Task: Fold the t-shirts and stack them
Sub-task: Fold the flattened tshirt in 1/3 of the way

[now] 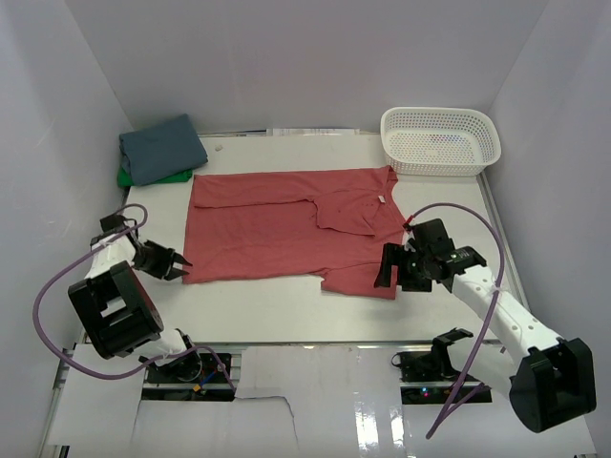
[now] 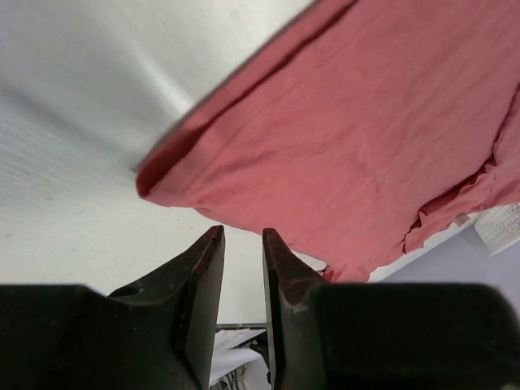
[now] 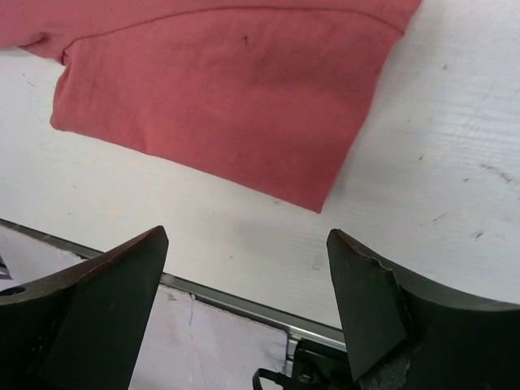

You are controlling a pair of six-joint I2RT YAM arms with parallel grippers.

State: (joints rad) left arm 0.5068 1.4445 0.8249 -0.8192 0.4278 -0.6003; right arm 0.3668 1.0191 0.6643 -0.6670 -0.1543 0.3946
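The coral-red t-shirt (image 1: 277, 224) is plain, with a small white neck label (image 1: 380, 199). Past its far left corner, a slate-blue t-shirt (image 1: 162, 148) covers a bright green t-shirt (image 1: 134, 178). Past its far right corner is a white basket (image 1: 441, 141) with an open mesh pattern. The table (image 1: 267, 310) under it is white. The left gripper (image 2: 242, 236) and right gripper (image 3: 248, 244) are black.
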